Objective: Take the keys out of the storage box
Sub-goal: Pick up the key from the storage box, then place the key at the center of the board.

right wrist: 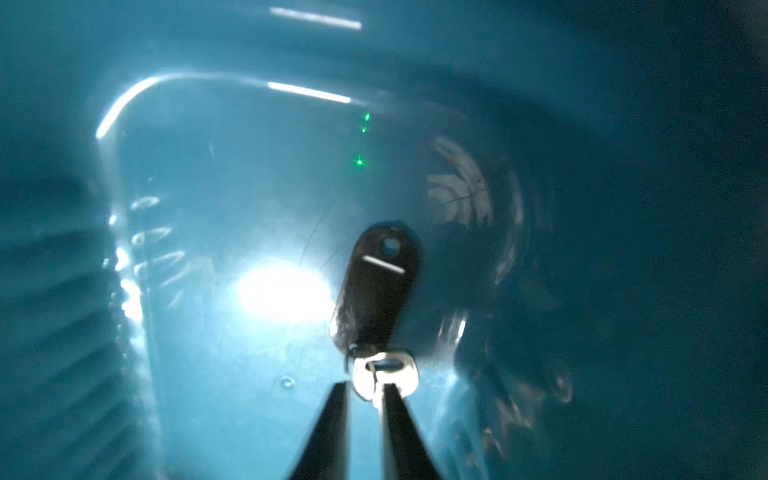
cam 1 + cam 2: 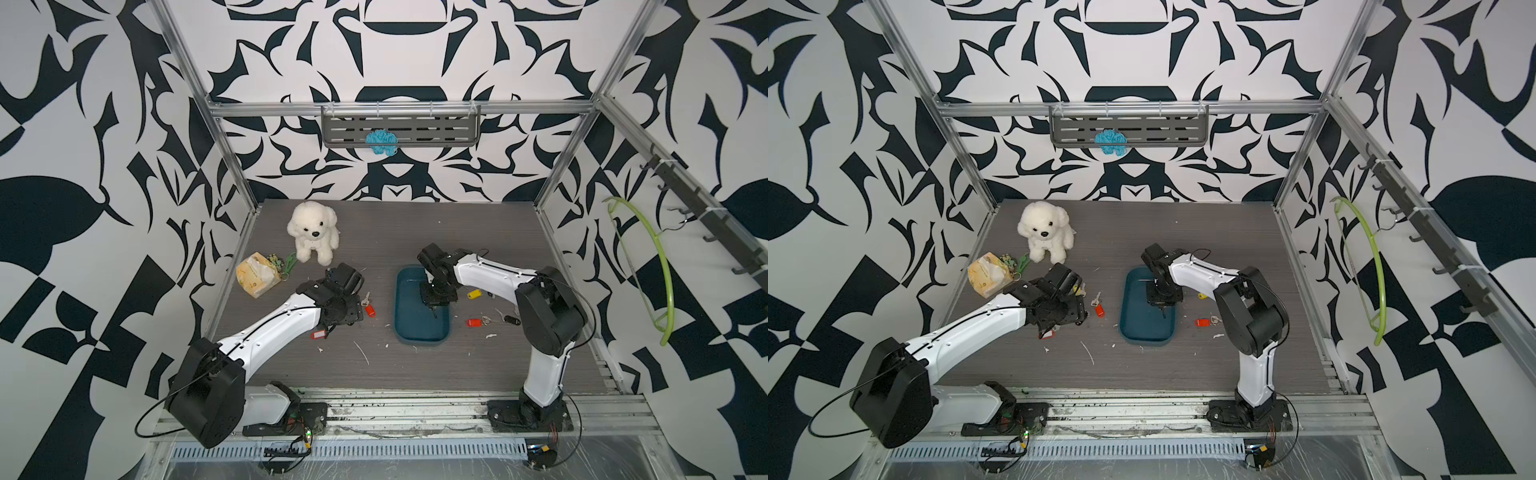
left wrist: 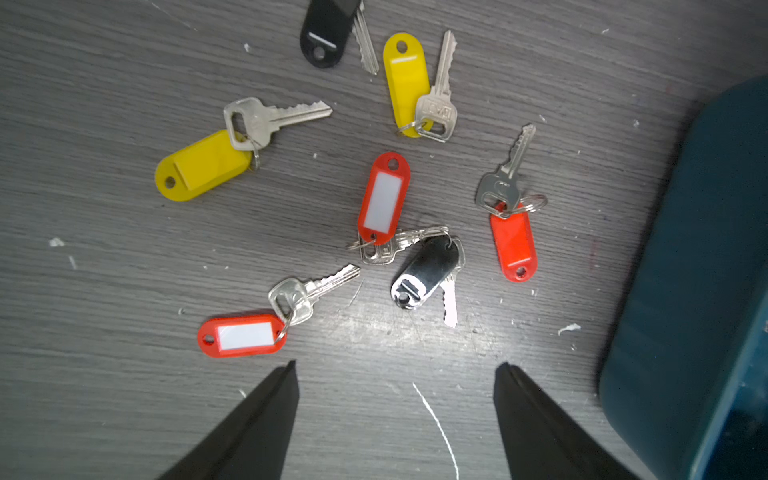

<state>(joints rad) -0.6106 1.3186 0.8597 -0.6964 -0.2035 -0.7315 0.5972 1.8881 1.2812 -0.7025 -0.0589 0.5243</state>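
Observation:
The dark teal storage box (image 2: pixel 419 334) (image 2: pixel 1144 330) sits mid-table. My right gripper (image 1: pixel 365 388) (image 2: pixel 433 308) reaches down into it, shut on the silver head of a key (image 1: pixel 384 374) whose black fob (image 1: pixel 376 286) lies on the box floor (image 1: pixel 216 174). No other key shows in the box. To the left of the box (image 3: pixel 685 291), my left gripper (image 3: pixel 397 365) (image 2: pixel 332 326) hovers open over several keys on the table, with red tags (image 3: pixel 382 199), yellow tags (image 3: pixel 203 166) and black fobs (image 3: pixel 428 270). Right of the box lie more keys: a yellow tag (image 2: pixel 473 294), a red tag (image 2: pixel 473 322), a black fob (image 2: pixel 512 320).
A white plush dog (image 2: pixel 312 237) sits at the back left, with a yellow packet (image 2: pixel 257 274) and a green-handled item (image 2: pixel 289 264) beside it. A grey slotted shelf (image 2: pixel 401 126) hangs on the back wall and a green hanger (image 2: pixel 660 266) on the right wall.

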